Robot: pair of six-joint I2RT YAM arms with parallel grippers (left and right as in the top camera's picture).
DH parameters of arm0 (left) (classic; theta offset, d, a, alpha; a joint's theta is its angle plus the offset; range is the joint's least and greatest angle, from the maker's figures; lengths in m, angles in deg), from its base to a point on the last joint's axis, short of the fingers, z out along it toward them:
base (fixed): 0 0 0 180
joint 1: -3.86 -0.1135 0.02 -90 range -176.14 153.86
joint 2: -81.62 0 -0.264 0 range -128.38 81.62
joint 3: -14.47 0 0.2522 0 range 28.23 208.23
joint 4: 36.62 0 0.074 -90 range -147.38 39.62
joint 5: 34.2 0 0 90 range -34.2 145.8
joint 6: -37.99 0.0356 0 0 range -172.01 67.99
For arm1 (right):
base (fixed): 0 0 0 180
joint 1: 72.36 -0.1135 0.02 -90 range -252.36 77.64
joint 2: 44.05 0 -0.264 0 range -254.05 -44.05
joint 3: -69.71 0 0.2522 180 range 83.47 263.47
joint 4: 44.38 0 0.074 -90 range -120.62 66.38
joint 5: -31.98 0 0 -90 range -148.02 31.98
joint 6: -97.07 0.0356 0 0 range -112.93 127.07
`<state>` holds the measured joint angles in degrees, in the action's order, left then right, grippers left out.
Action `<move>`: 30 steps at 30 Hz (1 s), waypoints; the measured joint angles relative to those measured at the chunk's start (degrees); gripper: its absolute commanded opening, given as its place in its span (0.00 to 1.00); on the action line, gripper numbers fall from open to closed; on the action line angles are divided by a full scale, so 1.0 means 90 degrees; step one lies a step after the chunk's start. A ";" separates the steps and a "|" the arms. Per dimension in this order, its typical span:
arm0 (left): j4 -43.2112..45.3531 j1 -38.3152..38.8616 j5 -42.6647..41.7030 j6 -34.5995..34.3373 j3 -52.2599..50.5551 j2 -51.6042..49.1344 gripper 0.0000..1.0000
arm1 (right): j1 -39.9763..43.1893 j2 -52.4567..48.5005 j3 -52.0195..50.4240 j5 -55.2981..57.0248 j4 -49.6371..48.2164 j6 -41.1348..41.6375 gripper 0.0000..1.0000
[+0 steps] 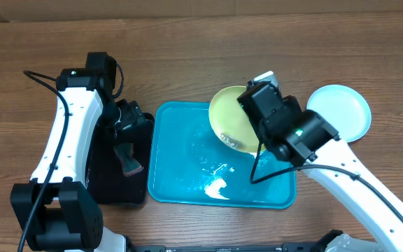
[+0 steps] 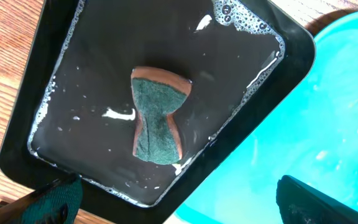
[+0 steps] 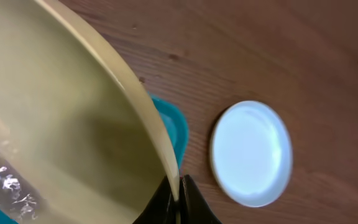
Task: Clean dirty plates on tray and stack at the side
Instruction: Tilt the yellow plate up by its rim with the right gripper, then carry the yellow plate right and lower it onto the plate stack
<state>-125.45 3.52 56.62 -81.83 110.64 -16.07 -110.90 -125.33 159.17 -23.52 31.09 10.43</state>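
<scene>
My right gripper (image 3: pixel 178 200) is shut on the rim of a yellow-green plate (image 3: pixel 61 112). It holds the plate tilted above the far right part of the cyan tray (image 1: pixel 180 175). The plate's pale inside (image 1: pixel 228 115) looks wet. A light blue plate (image 1: pixel 341 112) lies flat on the wood to the right of the tray and shows white (image 3: pixel 252 152) in the right wrist view. My left gripper (image 2: pixel 179 205) is open, with nothing between its fingers (image 2: pixel 55 199). It hangs over the black tray.
A black tray (image 2: pixel 55 74) with soapy water sits left of the cyan tray (image 2: pixel 340 112). A green and brown sponge (image 2: pixel 157 118) lies in it. White light glints on the wet cyan tray floor. Bare wooden table surrounds both trays.
</scene>
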 measured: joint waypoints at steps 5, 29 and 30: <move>0.0000 0.0000 -0.0032 0.0000 0.0000 0.0000 1.00 | -0.0435 0.0000 0.0000 0.0993 0.0121 -0.0253 0.04; -0.0005 0.0000 -0.0214 0.0000 0.0005 0.0000 1.00 | -0.2446 0.0000 0.0019 0.5746 -0.1695 -0.3910 0.04; -0.0010 0.0000 -0.0214 0.0000 0.0005 0.0000 1.00 | -0.2499 0.0000 0.0022 0.5802 -0.1768 -0.4078 0.04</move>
<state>-125.53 3.52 54.69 -81.83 110.69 -16.07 -133.39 -125.33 159.37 28.70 15.18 -26.27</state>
